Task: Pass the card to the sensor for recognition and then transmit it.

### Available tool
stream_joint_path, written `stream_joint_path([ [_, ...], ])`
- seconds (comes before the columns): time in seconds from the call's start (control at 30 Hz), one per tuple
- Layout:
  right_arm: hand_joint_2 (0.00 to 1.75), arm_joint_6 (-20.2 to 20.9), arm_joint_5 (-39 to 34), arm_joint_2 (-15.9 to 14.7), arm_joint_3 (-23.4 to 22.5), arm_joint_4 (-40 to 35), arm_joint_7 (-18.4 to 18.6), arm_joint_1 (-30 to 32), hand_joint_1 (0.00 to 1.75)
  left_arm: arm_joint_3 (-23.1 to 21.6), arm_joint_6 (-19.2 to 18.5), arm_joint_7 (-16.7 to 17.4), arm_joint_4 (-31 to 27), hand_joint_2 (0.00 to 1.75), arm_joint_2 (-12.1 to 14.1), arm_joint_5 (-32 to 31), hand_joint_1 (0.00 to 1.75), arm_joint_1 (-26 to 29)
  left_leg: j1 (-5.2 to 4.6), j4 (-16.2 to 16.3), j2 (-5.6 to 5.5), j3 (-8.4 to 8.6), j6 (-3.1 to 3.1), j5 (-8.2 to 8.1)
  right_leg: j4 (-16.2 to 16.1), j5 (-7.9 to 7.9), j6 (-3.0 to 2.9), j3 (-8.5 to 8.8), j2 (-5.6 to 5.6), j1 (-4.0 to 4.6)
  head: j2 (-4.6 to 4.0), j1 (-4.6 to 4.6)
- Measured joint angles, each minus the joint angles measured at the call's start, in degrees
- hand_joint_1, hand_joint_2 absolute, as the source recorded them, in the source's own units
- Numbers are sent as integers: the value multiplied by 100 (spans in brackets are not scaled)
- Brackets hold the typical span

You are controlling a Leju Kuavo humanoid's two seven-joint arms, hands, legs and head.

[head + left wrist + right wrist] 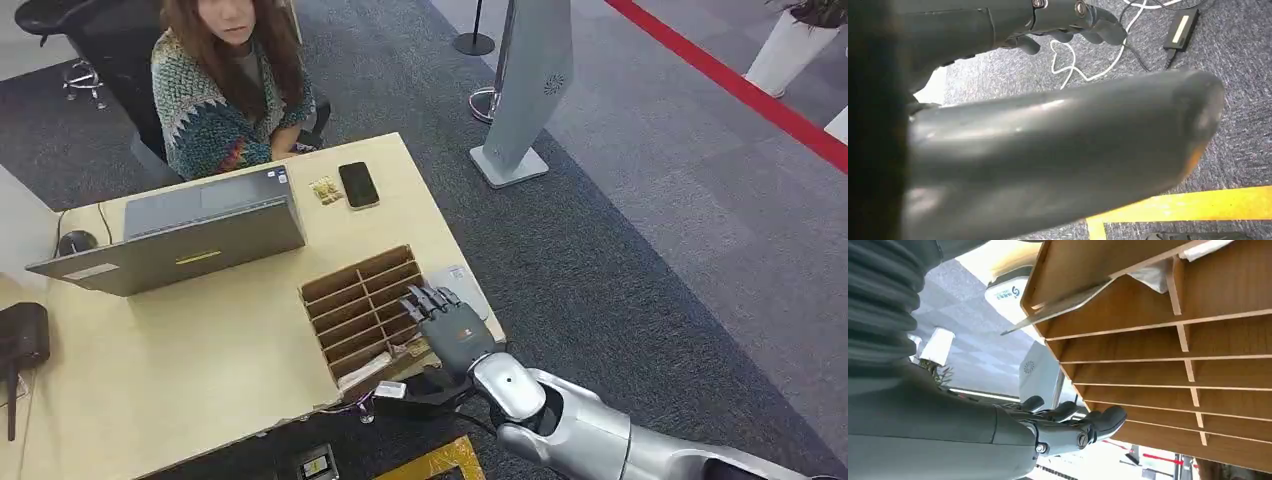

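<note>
- we're looking down on a pale wooden desk (190,370), and the right hand (445,325) is over the near right corner of it, fingers stretched forward and a little apart
- that hand sits right at the near right end of the wooden slotted card rack (355,300), with its fingertips over the rack's right edge
- from the right wrist camera, the right hand's dark fingers (1098,422) are out straight beside the rack's dividers (1168,375), with nothing between them, so we call it spread and holding nothing
- the card (1063,307) shows as a thin pale sheet leaning in one of the rack's end compartments; the hand is not touching it
- a white, rounded device, the sensor (462,285), lies flat on the desk just to the right of the rack, partly hidden behind the hand
- the left hand (1068,15) hangs low over grey carpet, its fingers stretched out with nothing in them
- white cable (1073,60) and a black power brick (1182,27) lie on the carpet beneath it, and there is yellow tape (1188,205) on the floor
- a person in a patterned knit cardigan (215,110) sits at the far side behind an open grey laptop (190,240)
- a black phone (358,184) lies beside the laptop, with a small gold-coloured item (325,190) just left of it
</note>
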Motion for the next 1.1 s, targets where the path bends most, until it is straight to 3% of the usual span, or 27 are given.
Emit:
stream_joint_path([
  [0.03, 175, 0, 0, 0, -2, -2, 0, 0, 0, 4, 0, 0, -2, 0, -2, -7, 0, 0, 0, 0, 0, 0, 0, 0, 0, 0, 0, 0, 0, 0, 0, 0],
  [0.07, 175, 0, 0, 0, -2, -2, 0, 0, 12, 9, 0, 0, -9, 0, 0, -11, 0, 1, 0, 0, 0, 0, 0, 0, 0, 0, 0, 0, 0, 0, 2, 2],
  [0.1, 175, 0, 0, 0, -2, -2, 0, 0, 155, 26, 0, 0, -9, 0, -2, -15, 0, 3, 0, 0, 0, 0, 0, 0, 0, 0, 0, 0, 0, 0, 0, 0],
  [0.13, 175, 0, 0, 0, -2, -2, 0, 0, 175, 44, 0, 0, -9, 0, -2, -15, 0, 4, 0, 0, 0, 0, 0, 0, 0, 0, 0, 0, 0, 0, 0, 2],
  [0.9, 175, 94, -212, 2, -50, -2, -42, 3, 169, 199, 0, 0, -42, 0, -4, -219, 0, 23, 0, 0, -1, 0, 0, 0, 0, 0, 0, 0, -1, 0, 0, 2],
  [1.1, 175, 85, -214, 2, -57, -4, -31, 7, 175, 243, 0, 0, -44, 0, -4, -278, 0, 26, 0, 0, 0, 0, 0, 0, 0, 0, 0, 0, 0, 0, 2, 2],
])
